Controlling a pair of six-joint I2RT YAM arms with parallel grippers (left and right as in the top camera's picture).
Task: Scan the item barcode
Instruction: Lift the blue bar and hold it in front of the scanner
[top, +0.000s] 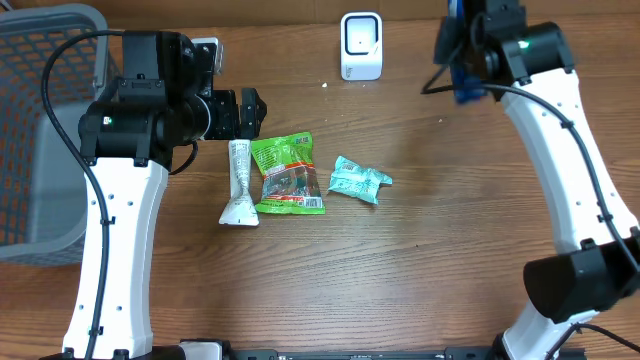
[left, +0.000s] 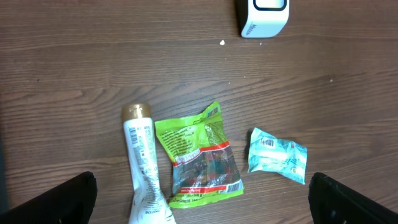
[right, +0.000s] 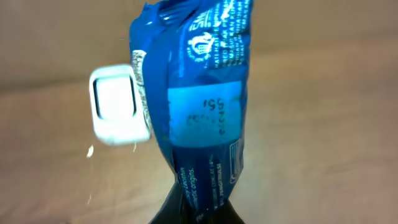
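While the right arm (top: 560, 130) reaches up at the far right, its jaws are clamped on a blue packet (right: 199, 93), seemingly facing the scanner (top: 361, 45); the left arm (top: 120, 200) hangs over the bench (top: 420, 280), jaws spread wide, empty.

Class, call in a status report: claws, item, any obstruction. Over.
Left claw open, empty. Right claw shut on blue packet, held up near scanner. Nothing between them.

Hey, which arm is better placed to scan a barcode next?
Right: the right hand grips the blue packet, held up near the white scanner. The left hand is open and empty.
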